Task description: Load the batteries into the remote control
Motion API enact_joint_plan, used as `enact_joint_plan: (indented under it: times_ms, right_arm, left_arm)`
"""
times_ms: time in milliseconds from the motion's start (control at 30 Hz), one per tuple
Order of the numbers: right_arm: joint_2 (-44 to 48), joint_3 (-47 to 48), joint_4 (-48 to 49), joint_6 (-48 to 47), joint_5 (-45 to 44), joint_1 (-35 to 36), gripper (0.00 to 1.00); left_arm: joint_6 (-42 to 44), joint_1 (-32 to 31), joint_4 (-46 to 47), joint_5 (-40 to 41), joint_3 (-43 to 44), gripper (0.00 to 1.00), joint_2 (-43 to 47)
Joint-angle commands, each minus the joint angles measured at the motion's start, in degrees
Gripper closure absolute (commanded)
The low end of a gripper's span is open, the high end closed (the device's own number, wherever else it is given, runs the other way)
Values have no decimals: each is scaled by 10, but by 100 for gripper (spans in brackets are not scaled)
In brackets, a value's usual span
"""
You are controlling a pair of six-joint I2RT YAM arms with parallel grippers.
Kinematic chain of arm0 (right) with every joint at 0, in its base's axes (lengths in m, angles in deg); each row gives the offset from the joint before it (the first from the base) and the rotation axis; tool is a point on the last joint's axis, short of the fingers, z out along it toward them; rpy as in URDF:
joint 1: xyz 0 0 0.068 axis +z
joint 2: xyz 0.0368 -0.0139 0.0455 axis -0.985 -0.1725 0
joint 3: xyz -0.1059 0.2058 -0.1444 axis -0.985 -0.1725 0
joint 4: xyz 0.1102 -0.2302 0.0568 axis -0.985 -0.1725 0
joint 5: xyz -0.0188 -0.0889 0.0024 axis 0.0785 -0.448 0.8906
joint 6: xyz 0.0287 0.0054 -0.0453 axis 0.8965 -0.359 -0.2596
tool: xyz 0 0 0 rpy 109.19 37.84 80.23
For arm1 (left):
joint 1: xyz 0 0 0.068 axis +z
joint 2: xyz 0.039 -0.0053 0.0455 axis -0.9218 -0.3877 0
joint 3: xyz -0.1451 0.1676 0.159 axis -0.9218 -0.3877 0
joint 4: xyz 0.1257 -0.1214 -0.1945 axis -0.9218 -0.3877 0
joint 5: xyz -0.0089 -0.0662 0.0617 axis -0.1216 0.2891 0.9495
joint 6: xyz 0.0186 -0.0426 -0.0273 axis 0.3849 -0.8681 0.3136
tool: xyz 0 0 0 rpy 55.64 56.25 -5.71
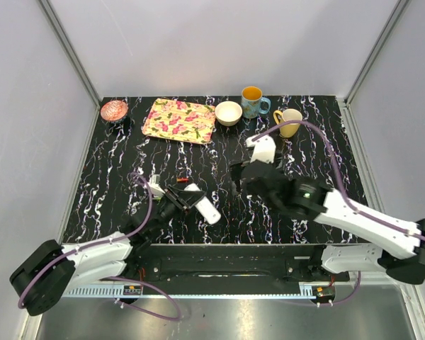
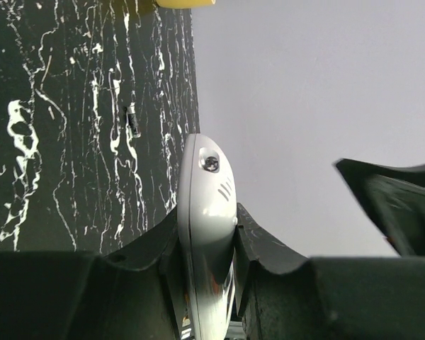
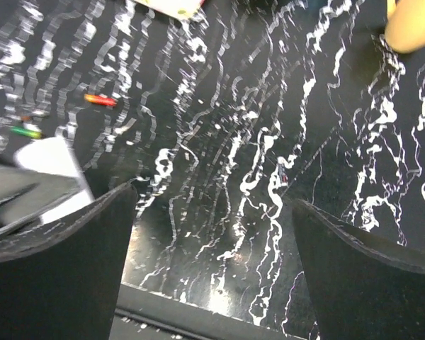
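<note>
The left arm reaches low from its base at the near-left corner toward the front middle of the black marble table, its forearm angled up and to the right. The left gripper is clamped on the remote control, which stands on edge between the two fingers, its rounded white end poking out past them. From above, the remote control lies slanted just right of that gripper. A small dark cylinder lies on the table beyond it.

The right arm stretches from the near-right corner in toward the table's middle, elbow bent. The right gripper hangs over bare marble with its fingers spread wide and nothing between them. A yellow mug stands behind it
</note>
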Motion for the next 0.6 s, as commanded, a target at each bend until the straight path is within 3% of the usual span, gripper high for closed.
enact_joint_plan:
  times_ms: [0, 100, 133, 200, 233, 367, 567]
  right_arm:
    - [-15, -91, 114, 34, -60, -27, 0]
    - [-6, -138, 147, 49, -33, -90, 0]
    - [-2, -152, 165, 53, -2, -128, 15]
    - [8, -196, 193, 57, 33, -166, 55]
    - [9, -207, 211, 60, 59, -179, 97]
    - [-12, -222, 220, 59, 94, -199, 100]
    - [-3, -231, 221, 31, 109, -199, 100]
  left_arm:
    - [5, 2, -11, 19, -3, 100, 60]
    - [37, 4, -103, 42, 19, 100, 125]
    - [44, 5, -145, 47, 24, 100, 142]
    - [60, 5, -176, 61, 33, 100, 188]
    - [64, 5, -202, 65, 34, 100, 203]
    - [75, 6, -269, 89, 44, 100, 265]
    - [76, 7, -269, 102, 34, 100, 270]
